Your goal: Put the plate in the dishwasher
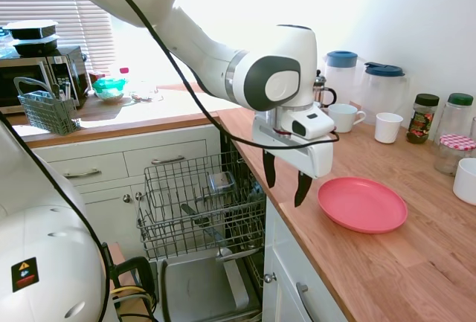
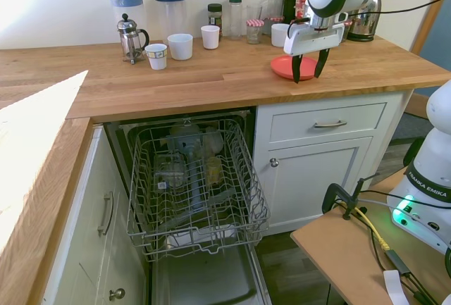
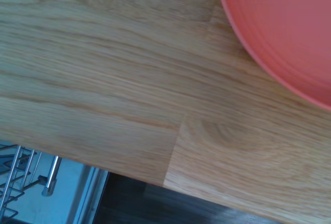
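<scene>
Quick count from the kitchen: one pink plate point(image 1: 362, 204), two blue-lidded jugs point(image 2: 127, 3), one French press point(image 2: 130, 37), and four white mugs point(image 2: 180, 46) lined up on the counter. Also one dishwasher point(image 2: 194, 185), one microwave point(image 1: 41, 76) and one grey cutlery caddy point(image 1: 46, 110).

Arm point(image 1: 201, 47): glossy white rounded shells, with dark grey bands and a grey disc cap at the wrist joint point(image 1: 271, 84). A black cable runs along the links and loops under the wrist. Small white box-shaped camera housing with a dark lens sits on the flange. Gripper point(image 1: 285, 181): white rectangular body, two black tapered fingers point(image 1: 301, 188). Base point(image 2: 430, 178) white, lettered "FRANKA EMIKA", green light glowing low down. Near shell carries a black-and-yellow warning sticker point(image 1: 24, 274).
</scene>
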Controlling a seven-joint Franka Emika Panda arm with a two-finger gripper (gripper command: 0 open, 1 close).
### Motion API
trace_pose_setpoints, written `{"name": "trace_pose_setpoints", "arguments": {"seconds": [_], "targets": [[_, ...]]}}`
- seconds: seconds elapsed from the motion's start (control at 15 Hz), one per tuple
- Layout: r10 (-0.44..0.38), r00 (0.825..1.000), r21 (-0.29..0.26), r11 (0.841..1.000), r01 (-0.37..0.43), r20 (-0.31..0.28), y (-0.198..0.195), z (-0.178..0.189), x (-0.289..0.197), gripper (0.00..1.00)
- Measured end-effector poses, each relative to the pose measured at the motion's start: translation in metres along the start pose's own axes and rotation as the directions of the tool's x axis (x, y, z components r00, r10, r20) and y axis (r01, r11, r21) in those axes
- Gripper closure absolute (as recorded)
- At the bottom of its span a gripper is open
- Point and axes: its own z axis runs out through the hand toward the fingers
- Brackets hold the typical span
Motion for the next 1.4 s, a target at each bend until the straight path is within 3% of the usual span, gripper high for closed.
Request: {"name": "trace_pose_setpoints", "arguments": {"seconds": [0.27,0.53,0.93,1.13,1.2,1.4], "targets": [[0.028,1.0,0.014,1.0,-0.028,-0.002,0.005,-0.004,0.011,0.0],[0.115,0.993,0.096,0.989,-0.115,0.005,0.028,-0.025,0.055,0.0],[0.223,0.974,0.196,0.954,-0.228,0.05,0.081,-0.003,0.129,0.0],[0.277,0.959,0.267,0.922,-0.282,0.055,0.093,0.009,0.149,0.0],[0.288,0.956,0.285,0.913,-0.293,0.06,0.096,0.012,0.153,1.0],[0.298,0.952,0.315,0.899,-0.306,0.073,0.096,0.021,0.163,1.0]]}}
